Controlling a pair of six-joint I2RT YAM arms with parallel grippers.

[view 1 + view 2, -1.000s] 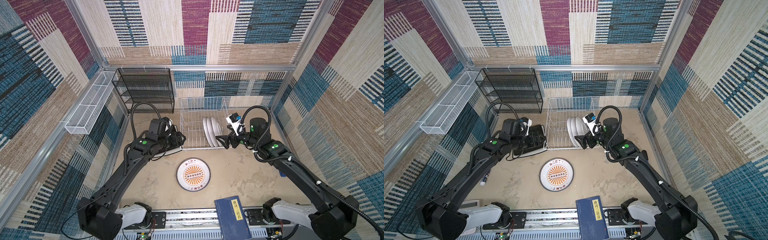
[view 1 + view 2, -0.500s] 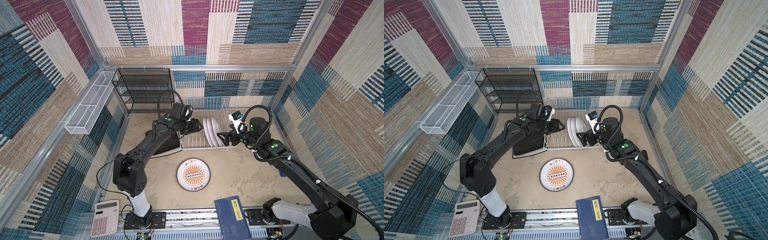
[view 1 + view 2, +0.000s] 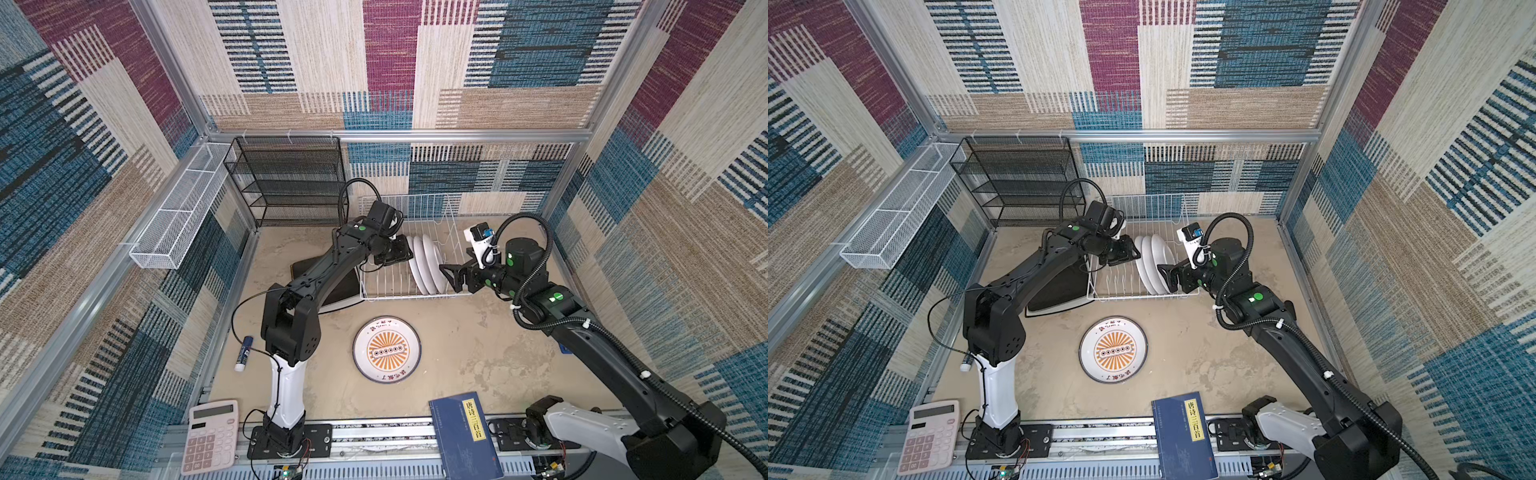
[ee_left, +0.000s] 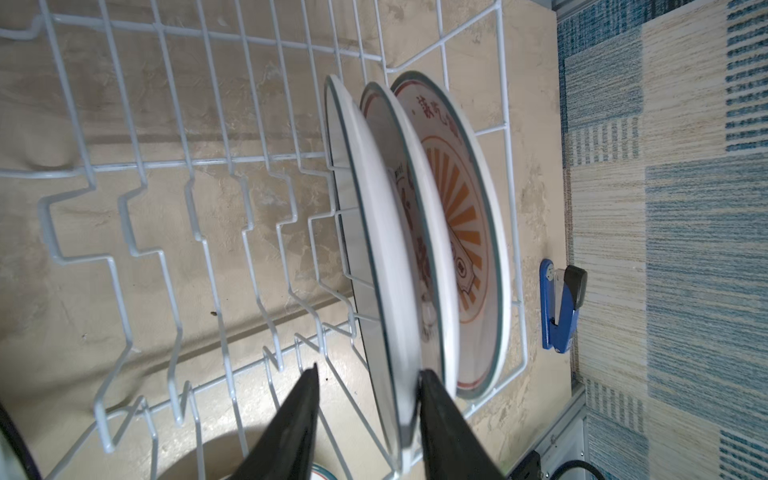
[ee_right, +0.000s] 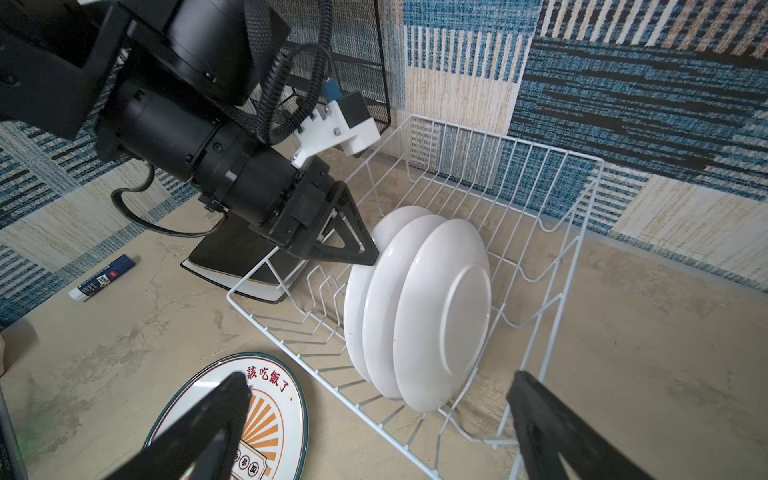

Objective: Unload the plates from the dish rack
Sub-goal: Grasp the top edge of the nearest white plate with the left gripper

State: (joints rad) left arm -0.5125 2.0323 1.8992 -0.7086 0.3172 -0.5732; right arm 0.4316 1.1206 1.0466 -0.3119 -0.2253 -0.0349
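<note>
Three round white plates (image 3: 428, 266) (image 3: 1152, 266) (image 5: 415, 307) stand on edge in the white wire dish rack (image 3: 415, 208) (image 3: 1150, 203) (image 4: 166, 166). My left gripper (image 3: 405, 253) (image 3: 1129, 253) (image 4: 371, 370) is open and straddles the rim of the plate at the left end (image 4: 382, 228). One finger touches that plate and the other stands clear of it. My right gripper (image 3: 451, 276) (image 3: 1165, 276) (image 5: 378, 380) hangs wide open just right of the plates, holding nothing. A sunburst plate (image 3: 386, 348) (image 3: 1113, 349) lies flat on the table. A black square plate (image 3: 340, 286) lies on a white one, left of the rack.
A black mesh shelf (image 3: 286, 178) stands at the back left, with a white mesh trough (image 3: 174, 220) on the left wall. A blue book (image 3: 465, 436) and a pink calculator (image 3: 210, 436) lie at the front edge. A glue stick (image 3: 244, 353) lies left, a blue stapler (image 4: 561, 303) right.
My left arm has swung from the black plate beside the rack over to the round plates, and its jaws have narrowed around the end plate's rim. The right gripper has barely shifted.
</note>
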